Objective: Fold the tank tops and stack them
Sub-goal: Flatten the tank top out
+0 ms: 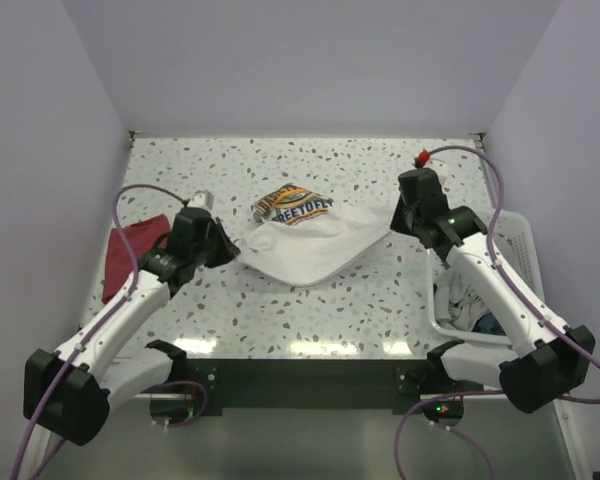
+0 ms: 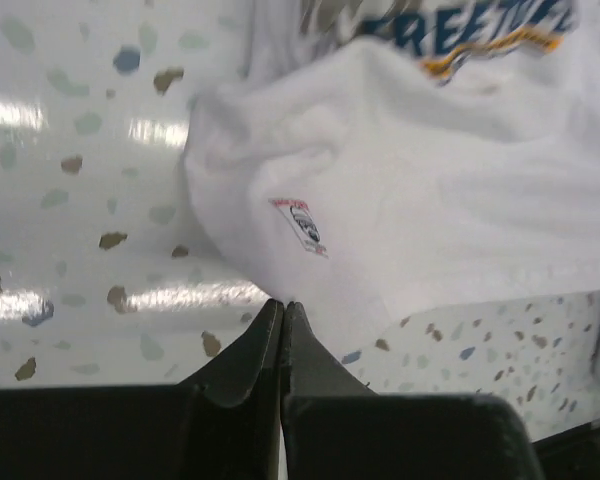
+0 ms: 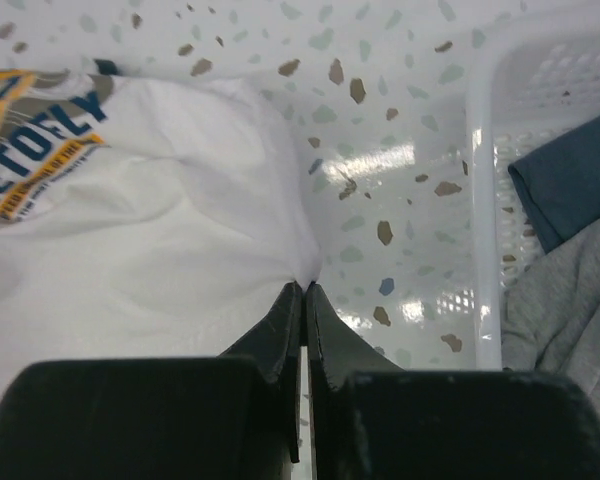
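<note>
Top external view: a white tank top of soft cloth, w/ a blue-and-yellow chest graphic, is seen near the ctr of the white speckled tabletop, btwn the two arms. It is bunched and partly doubled over, w/ the graphic facing up at its far edge and the lettering "FREETOFLY" legible. A plain dark red tank top is laid folded flat at the tabletop's left edge, well apart from the white tank top and partly hidden by the left arm. A white plastic lattice basket is set at the right edge, w/ crumpled garments inside.

The left end effector is placed at the white tank top's left corner, the right end effector at its right corner.

Left wrist view: the two black fingers are shown pressed together, no gap btwn the tips. The cloth's near edge is drawn to a point right at them, and a thin bit of hem appears to be pinched. A small printed label is seen on the cloth just beyond the tips.

Right wrist view: the jaws are likewise closed tight, and the cloth's corner is puckered into the tips, so it is gripped there. The basket is seen just to the right, w/ a blue cloth and a grey cloth inside it.
</note>
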### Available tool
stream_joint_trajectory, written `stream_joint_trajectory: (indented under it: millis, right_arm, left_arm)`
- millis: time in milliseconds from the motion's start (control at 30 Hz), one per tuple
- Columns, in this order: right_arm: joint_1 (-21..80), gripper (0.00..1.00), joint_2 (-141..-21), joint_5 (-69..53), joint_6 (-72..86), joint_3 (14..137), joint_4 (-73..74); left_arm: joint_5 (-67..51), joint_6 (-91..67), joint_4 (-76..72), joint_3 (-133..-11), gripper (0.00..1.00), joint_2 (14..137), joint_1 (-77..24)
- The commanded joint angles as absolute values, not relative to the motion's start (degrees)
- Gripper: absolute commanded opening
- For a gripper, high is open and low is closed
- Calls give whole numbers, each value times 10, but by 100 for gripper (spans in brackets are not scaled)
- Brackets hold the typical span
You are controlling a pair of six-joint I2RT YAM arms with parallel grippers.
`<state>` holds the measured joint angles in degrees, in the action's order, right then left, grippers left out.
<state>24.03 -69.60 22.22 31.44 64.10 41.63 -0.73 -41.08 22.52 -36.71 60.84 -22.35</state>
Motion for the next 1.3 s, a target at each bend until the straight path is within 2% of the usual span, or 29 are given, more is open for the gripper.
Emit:
stream_joint_trajectory:
  millis: [0,133,367,533,733,900,1133,1233,1267]
  right_arm:
    - [238,0,-664,204,303,726,414]
    - [237,0,-632,196,301,828,424]
    - [237,0,-612,204,286,1031,423]
    - [237,0,-620,200,271,1172,399]
    - [238,0,-641,187,251,1272,370]
    - [237,0,-660,199,234,1263,346]
    - [237,0,-742,184,225,1162,290]
    - [235,0,-814,163,220,1159,259]
    - [233,0,-839,157,220,1165,251]
  left_arm:
    - [34,-375,283,-501,0,555,-205]
    - [62,-357,330,-632,0,527,-204]
    - [133,-346,358,-930,0,532,-203]
    - [134,-355,307,-1028,0,546,-203]
    - [150,-342,277,-1148,0,584,-203]
    - [163,-334,262,-1175,0,619,-203]
    - [179,-323,193,-1063,0,661,-202]
    - [141,-329,150,-1046,0,715,-175]
    - [72,-342,125,-1046,0,753,-133]
